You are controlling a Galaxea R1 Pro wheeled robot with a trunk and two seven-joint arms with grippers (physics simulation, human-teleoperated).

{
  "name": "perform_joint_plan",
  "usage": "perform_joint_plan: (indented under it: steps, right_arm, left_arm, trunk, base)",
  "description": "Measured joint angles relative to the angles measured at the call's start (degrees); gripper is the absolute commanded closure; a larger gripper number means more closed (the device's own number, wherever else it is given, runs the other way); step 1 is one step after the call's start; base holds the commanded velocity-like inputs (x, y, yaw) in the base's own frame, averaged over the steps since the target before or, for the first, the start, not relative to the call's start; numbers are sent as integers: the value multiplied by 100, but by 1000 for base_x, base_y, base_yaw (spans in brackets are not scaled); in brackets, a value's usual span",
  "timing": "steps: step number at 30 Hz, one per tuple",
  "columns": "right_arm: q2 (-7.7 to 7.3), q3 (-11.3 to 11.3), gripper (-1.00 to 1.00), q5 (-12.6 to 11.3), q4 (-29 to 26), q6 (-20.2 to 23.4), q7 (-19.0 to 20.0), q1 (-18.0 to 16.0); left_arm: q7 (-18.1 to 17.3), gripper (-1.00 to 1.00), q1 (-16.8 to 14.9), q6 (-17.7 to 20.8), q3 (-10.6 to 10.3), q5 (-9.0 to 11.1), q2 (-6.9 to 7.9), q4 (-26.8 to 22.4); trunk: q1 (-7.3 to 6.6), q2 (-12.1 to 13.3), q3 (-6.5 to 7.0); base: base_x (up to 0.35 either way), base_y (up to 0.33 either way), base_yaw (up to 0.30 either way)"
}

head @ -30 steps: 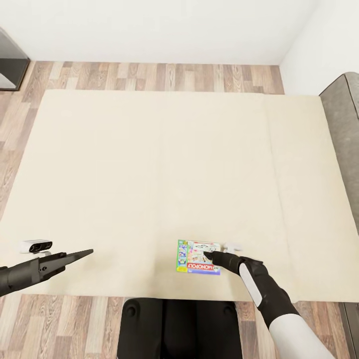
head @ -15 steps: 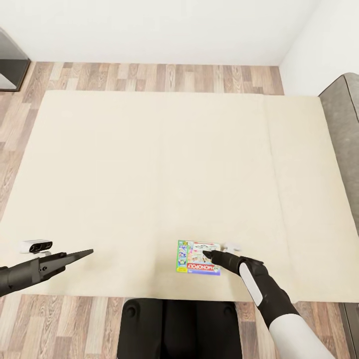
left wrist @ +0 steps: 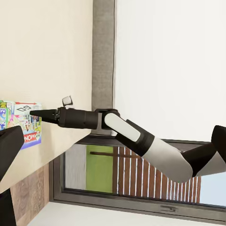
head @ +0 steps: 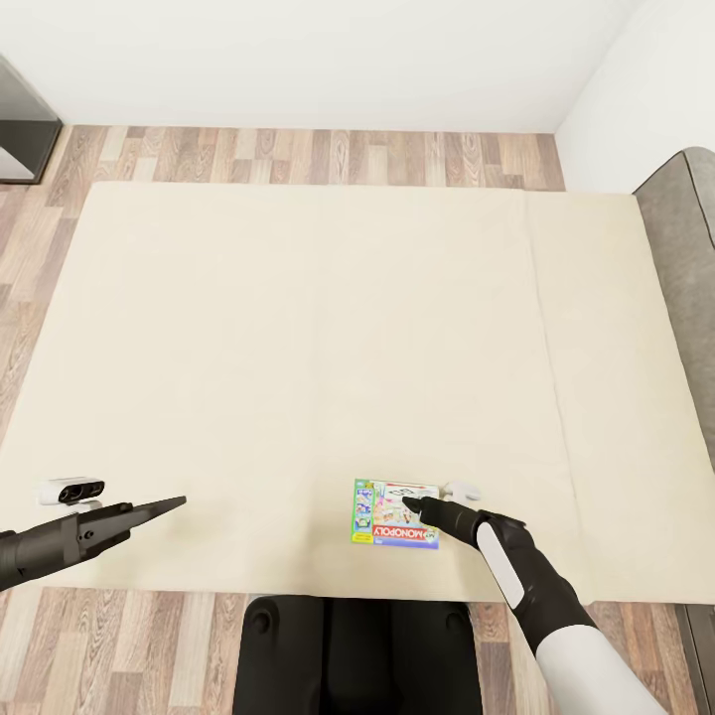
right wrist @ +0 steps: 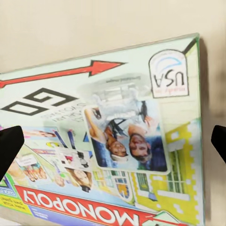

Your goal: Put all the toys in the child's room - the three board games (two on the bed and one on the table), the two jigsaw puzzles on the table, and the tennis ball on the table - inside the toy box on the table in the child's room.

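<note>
The Monopoly box point(head: 395, 512) lies flat near the bed's point(head: 298, 348) front edge, right under the right gripper point(head: 415, 507), whose jaws look spread wide across the lid. It looks like light, stiff cardboard with a slick printed face, so I'd pinch it across an edge. The left gripper point(head: 169, 504) hangs apart, jaws apparently closed to a point.

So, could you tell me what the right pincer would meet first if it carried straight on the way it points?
Most likely the Monopoly board game lying flat on the bed: the right pincer aims at its lid, fingers spread wide, though the remaining gap is hard to judge.
</note>
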Motion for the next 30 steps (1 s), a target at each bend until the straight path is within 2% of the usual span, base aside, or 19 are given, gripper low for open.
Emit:
perform_joint_plan:
  steps: [30]
  right_arm:
    - [0, 0, -100, 0, 0, 0, -5, 0]
  left_arm:
    - [0, -100, 0, 0, 0, 0, -1, 0]
  trunk:
    - [0, 0, 1]
  base:
    - [0, 16, 0]
